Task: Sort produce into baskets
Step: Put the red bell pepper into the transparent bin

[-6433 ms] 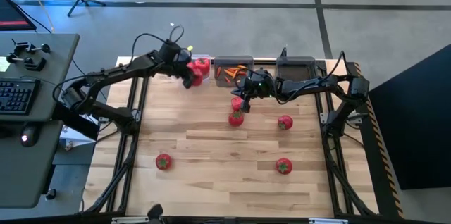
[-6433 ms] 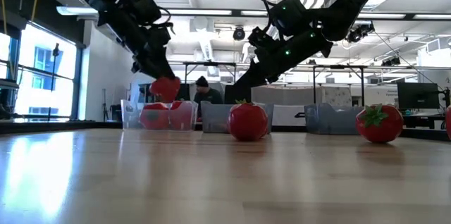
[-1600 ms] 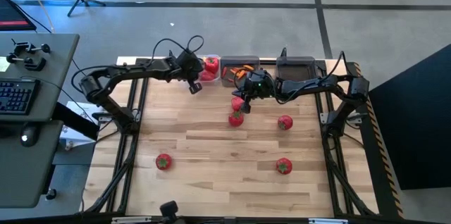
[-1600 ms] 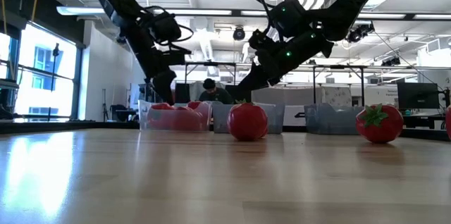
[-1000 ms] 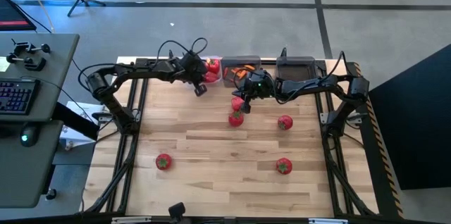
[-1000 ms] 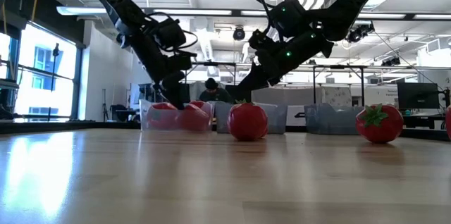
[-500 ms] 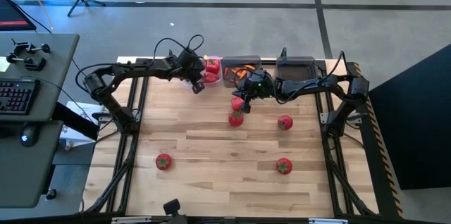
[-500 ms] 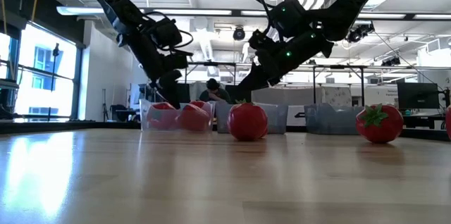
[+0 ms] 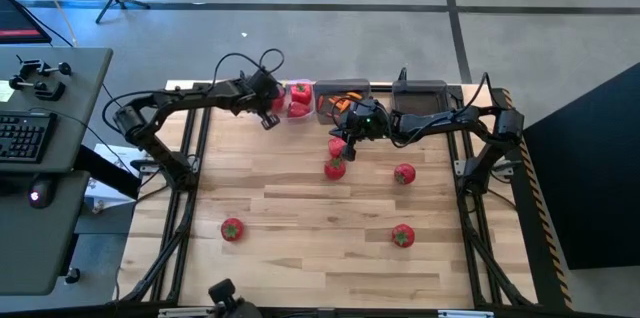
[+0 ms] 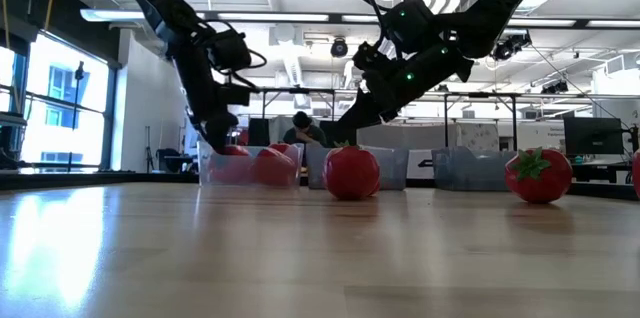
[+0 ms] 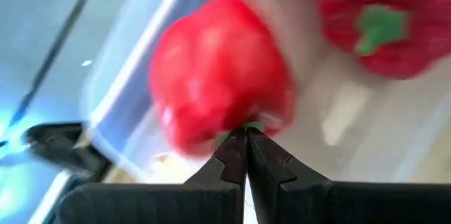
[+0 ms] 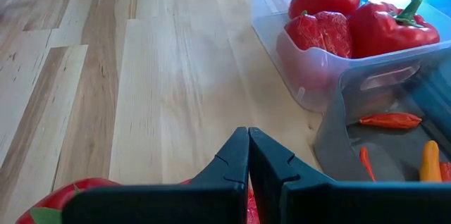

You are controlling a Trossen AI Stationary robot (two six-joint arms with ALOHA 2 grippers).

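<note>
Tomatoes are scattered across the counter from the near edge to mid-counter. Farther back, the right gripper is held over one, jaws clenched and empty. At the far edge, peppers fill the clear bin; the left gripper is over it, jaws clenched.

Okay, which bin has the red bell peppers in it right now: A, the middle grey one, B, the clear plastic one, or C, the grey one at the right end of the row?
B: the red bell peppers sit in the clear plastic bin, while the grey bin beside it holds thin orange pieces.
</note>
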